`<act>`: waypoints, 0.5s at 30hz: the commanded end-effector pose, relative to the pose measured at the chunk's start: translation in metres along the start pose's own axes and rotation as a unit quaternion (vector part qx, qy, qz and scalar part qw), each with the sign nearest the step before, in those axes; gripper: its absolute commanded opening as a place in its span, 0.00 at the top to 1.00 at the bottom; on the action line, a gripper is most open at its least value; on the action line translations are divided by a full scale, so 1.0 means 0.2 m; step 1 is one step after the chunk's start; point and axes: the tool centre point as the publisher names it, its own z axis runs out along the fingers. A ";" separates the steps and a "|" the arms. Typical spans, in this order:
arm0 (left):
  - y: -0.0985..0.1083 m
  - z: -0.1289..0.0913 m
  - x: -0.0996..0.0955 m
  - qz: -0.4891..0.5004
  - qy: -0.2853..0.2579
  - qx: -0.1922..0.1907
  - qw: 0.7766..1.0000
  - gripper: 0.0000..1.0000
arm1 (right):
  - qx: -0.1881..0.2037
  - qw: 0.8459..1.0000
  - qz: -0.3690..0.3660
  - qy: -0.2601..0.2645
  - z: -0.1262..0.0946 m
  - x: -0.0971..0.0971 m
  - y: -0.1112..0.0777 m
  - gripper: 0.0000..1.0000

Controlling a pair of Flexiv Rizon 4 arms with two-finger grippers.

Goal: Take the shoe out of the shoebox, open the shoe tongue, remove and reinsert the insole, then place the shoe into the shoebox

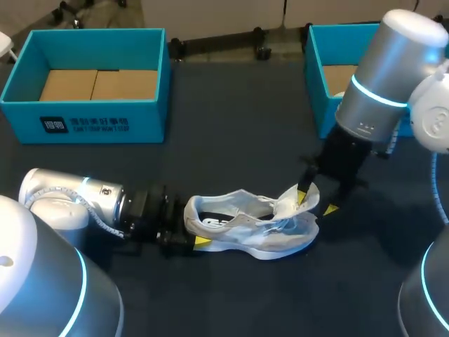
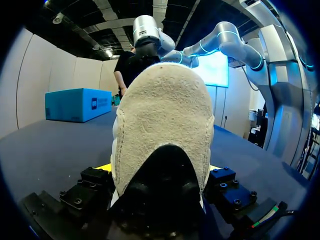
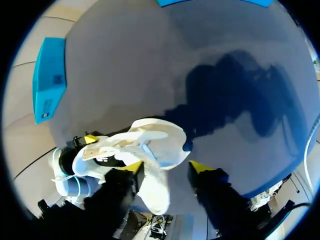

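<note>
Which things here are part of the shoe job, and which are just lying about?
Job: shoe; left gripper, shut on it; right gripper, open at its tongue; one box, left box or right box.
Idle: the other box; cannot tell which.

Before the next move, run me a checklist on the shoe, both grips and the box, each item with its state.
1. The shoe is out of the box and lies on the table: ok.
2. The left gripper is clamped on the heel from both sides: ok.
3. The right gripper is closed on the tongue: not ok; its fingers stand apart, only one against the tongue.
4. The insole is seated inside: ok; it shows in the opening.
5. The shoebox is open for the return: ok.
</note>
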 end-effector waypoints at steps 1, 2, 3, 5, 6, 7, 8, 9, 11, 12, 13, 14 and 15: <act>0.00 0.00 0.00 0.000 0.001 0.000 1.000 1.00 | -0.023 0.999 0.003 -0.040 -0.12 0.05 -0.09 0.00; 0.00 0.00 0.00 0.000 0.001 0.000 1.000 1.00 | -0.031 0.998 0.001 -0.056 -0.16 0.09 -0.11 0.00; 0.00 0.00 0.00 0.000 0.001 0.000 1.000 1.00 | -0.037 0.997 -0.005 -0.064 -0.19 0.12 -0.13 0.00; 0.00 0.00 0.00 0.000 0.001 0.000 1.000 1.00 | -0.048 0.995 -0.013 -0.085 -0.24 0.18 -0.16 0.00; 0.00 0.00 0.00 0.000 0.001 0.000 1.000 1.00 | -0.051 0.994 -0.018 -0.090 -0.26 0.20 -0.17 0.00; 0.00 0.00 0.00 0.000 0.001 0.000 1.000 1.00 | -0.058 0.992 -0.029 -0.105 -0.29 0.24 -0.20 0.00; 0.00 0.00 0.00 0.000 0.001 0.000 1.000 1.00 | -0.062 0.991 -0.033 -0.114 -0.31 0.27 -0.21 0.00; 0.00 0.00 0.00 0.000 0.001 0.000 1.000 1.00 | -0.067 0.990 -0.040 -0.120 -0.33 0.30 -0.23 0.00; 0.00 0.00 0.00 0.000 0.001 0.000 1.000 1.00 | -0.074 0.987 -0.054 -0.132 -0.36 0.36 -0.26 0.09; 0.00 0.00 0.00 0.000 0.001 0.000 1.000 1.00 | -0.075 0.986 -0.057 -0.137 -0.37 0.37 -0.27 0.22; 0.00 0.00 0.00 0.000 0.001 0.000 1.000 1.00 | -0.078 0.985 -0.077 -0.136 -0.38 0.41 -0.30 0.63; 0.00 0.00 0.00 0.000 0.001 0.000 1.000 1.00 | -0.079 0.983 -0.086 -0.143 -0.39 0.43 -0.31 0.88; 0.00 0.00 0.00 0.000 0.001 0.000 1.000 1.00 | -0.078 0.981 -0.098 -0.149 -0.40 0.45 -0.32 1.00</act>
